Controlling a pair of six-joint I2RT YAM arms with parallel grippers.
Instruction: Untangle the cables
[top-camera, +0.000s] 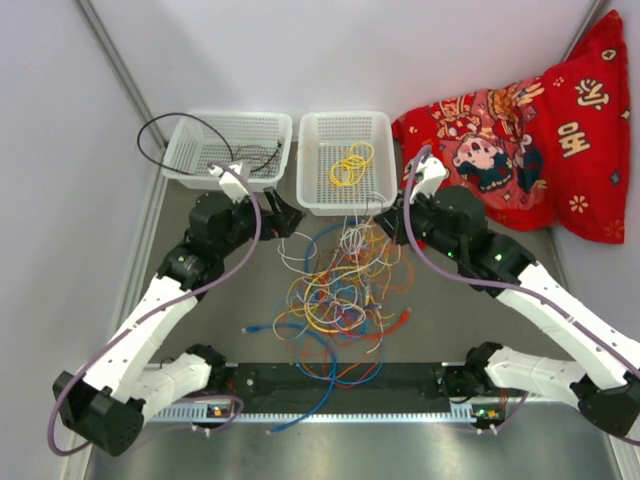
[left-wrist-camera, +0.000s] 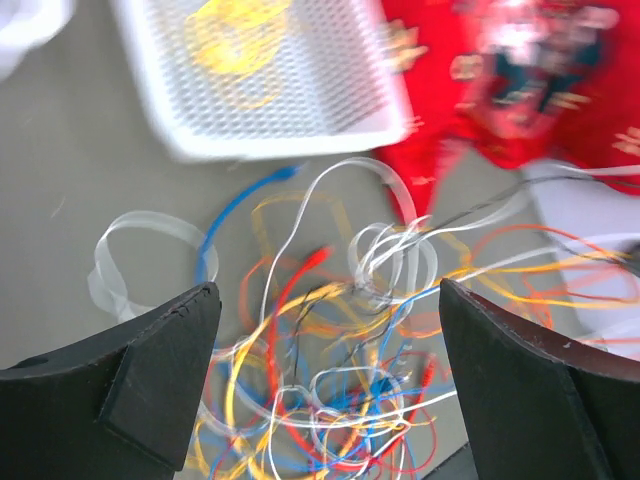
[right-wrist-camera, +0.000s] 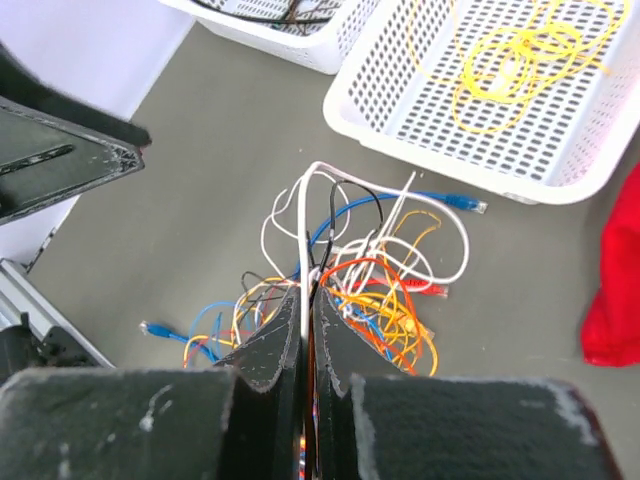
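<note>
1. The tangled bundle of thin yellow, orange, blue, white and red cables (top-camera: 335, 295) lies on the grey table surface (top-camera: 440, 300), between the two arms and just in front of the baskets.
2. Right gripper (right-wrist-camera: 308, 318): the fingers are pressed together and pinch a white cable strand (right-wrist-camera: 303, 240) that rises from the far side of the bundle (a thin black strand enters the same gap; whether it is clamped cannot be told).
3. Left gripper (left-wrist-camera: 328, 298): the fingers are spread wide above the bundle, with the cables visible below and between them. The left wrist view is blurred.
4. A blue cable with a plug end (top-camera: 250, 328) trails out of the near left side of the bundle.
5. Two white perforated plastic baskets stand side by side at the far side of the table.
   - The right basket (top-camera: 345, 207) contains a coiled yellow cable (top-camera: 352, 165).
   - The left basket (top-camera: 230, 117) contains a black cable (top-camera: 262, 157), with one loop hanging over its left rim.
6. A red printed cushion (top-camera: 530, 140) lies at the far right, beside the right basket.
</note>
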